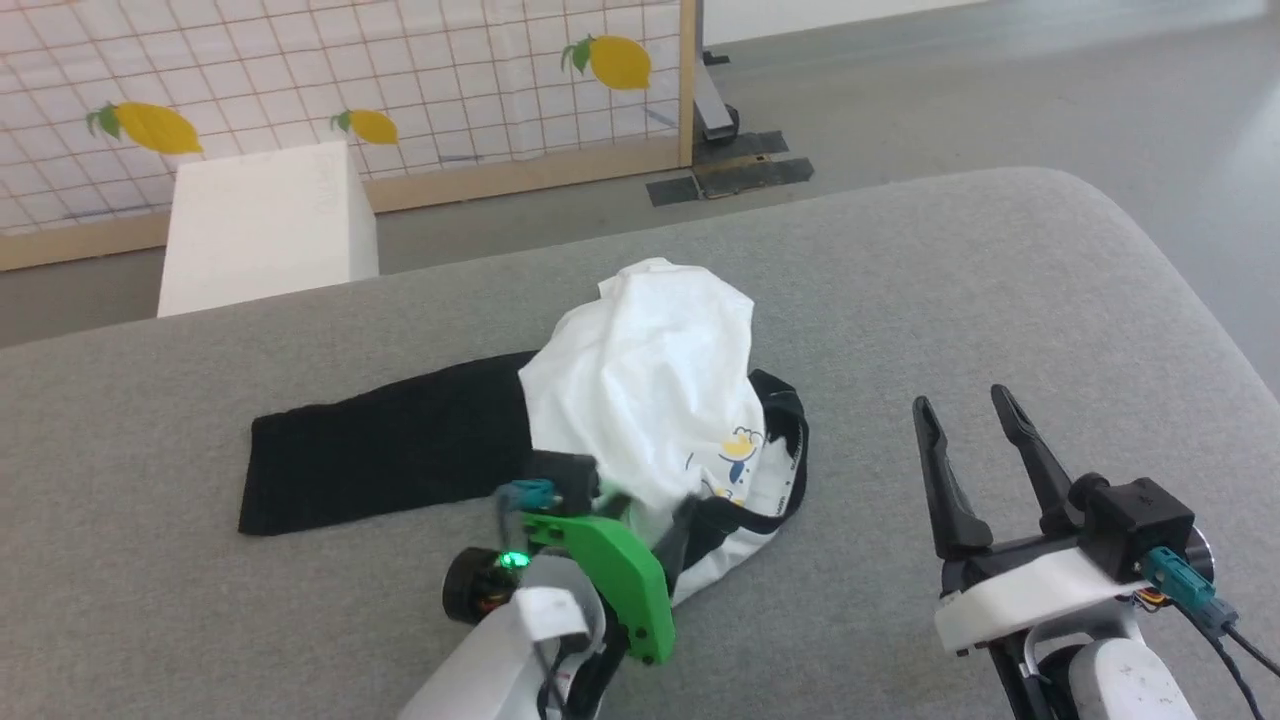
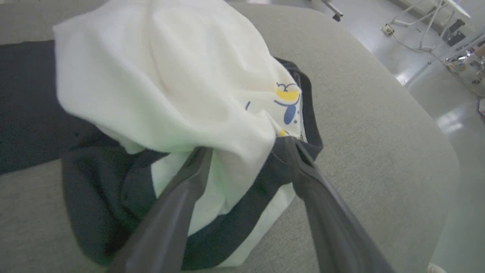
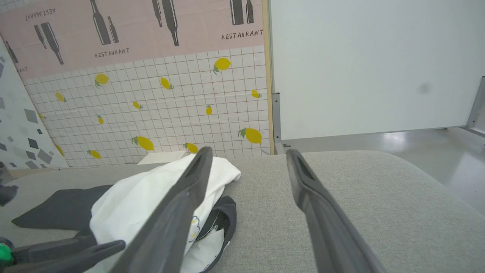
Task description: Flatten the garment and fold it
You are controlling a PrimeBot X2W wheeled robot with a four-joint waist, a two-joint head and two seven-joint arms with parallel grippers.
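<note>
Head view: crumpled raglan T-shirt mid tabletop, black sleeve flat out to the left, white block and lemon-print panel behind. Left end effector nosed into the heap's near edge; right end effector just beside, fingers apart, touching nothing.

Left wrist: fingers spread wide, tips under bunched white cloth, cartoon print just beyond.

Right wrist: open fingers over bare tabletop, shirt off left.

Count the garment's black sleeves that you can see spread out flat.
1: a sleeve lies flat, at the left of the garment. The other may be bunched under the white heap.
</note>
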